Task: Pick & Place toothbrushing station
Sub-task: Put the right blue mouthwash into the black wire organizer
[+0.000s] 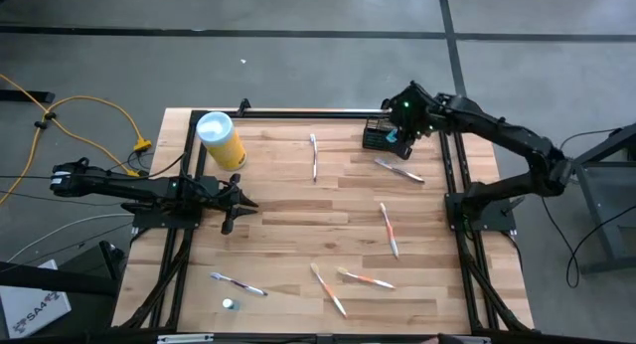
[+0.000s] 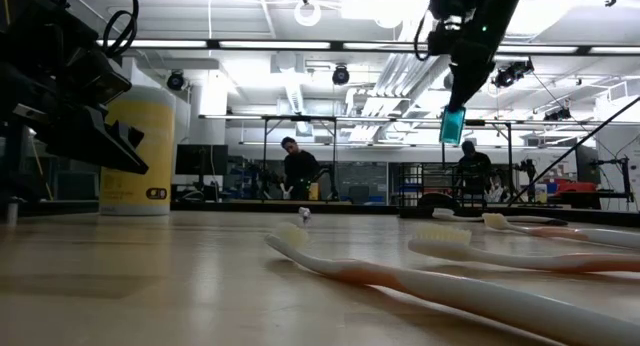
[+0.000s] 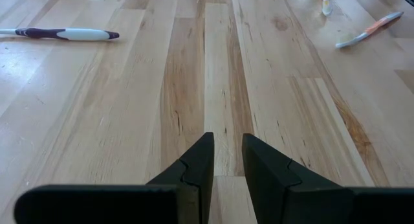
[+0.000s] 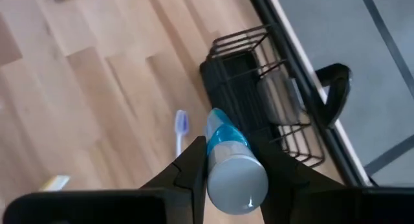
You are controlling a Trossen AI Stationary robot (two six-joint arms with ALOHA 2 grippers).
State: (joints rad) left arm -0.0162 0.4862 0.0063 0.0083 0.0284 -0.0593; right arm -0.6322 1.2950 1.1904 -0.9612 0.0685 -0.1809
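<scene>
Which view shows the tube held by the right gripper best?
The right wrist view: the blue-and-grey tube fills the space between the right gripper's fingers, above the black wire basket. The low view shows only its teal end hanging. The high view shows just a speck; the left wrist view, nothing.

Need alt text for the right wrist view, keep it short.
The right pincer grips a blue-and-white tube with a silver cap above the wooden table. The black wire-mesh basket sits just ahead at the table's edge, with a blue-headed toothbrush lying beside it.
</scene>
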